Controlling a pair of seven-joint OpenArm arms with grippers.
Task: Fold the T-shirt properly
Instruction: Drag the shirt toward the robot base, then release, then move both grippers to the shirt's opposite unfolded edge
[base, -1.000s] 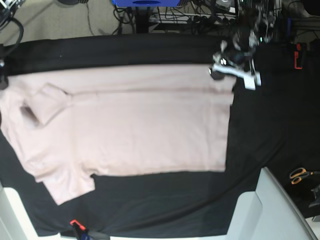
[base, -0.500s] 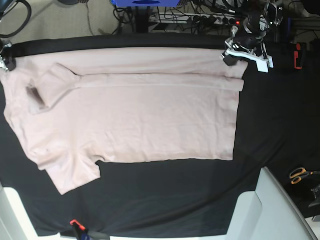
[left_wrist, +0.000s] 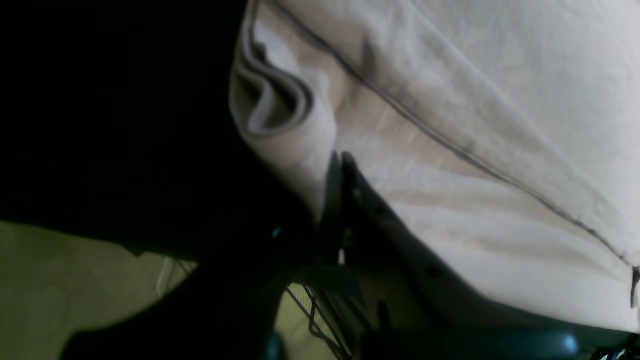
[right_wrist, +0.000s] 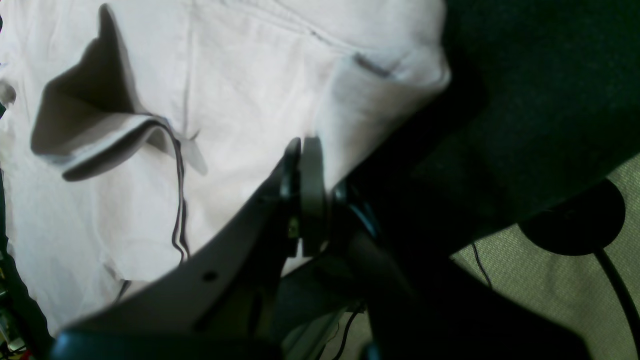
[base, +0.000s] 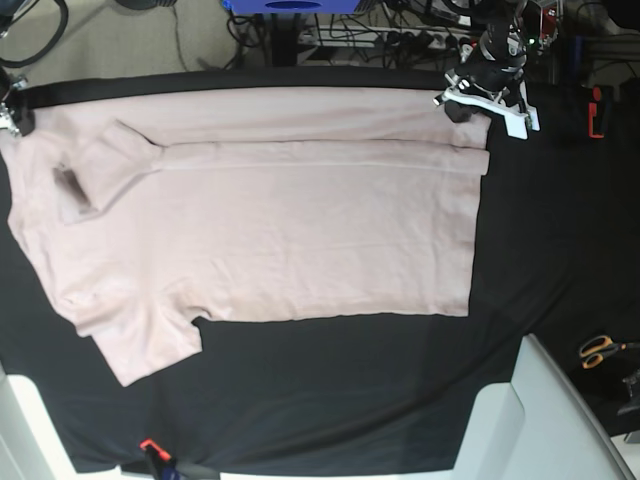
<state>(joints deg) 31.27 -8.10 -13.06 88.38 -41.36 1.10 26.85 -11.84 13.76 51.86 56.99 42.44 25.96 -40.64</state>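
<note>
Now: large pale pink cotton T-shirt (base: 270, 220) flat on black-cloth-covered bench (base: 350, 400), far long edge folded over. Left fingers (left_wrist: 340, 165) clamped on hem corner, right fingers (right_wrist: 300, 150) clamped on shoulder-end corner. Judgement: keep both corners level, equal tension, lay edge straight w/o drag. Right gripper nearly out of base view; fabric layers inside pinch hidden.

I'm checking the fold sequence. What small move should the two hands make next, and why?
Probably open both hands and release. The left hand and right hand are shut on the T-shirt at its far edge, and the shirt lies stretched flat on the black cloth, one long side already folded in.
</note>
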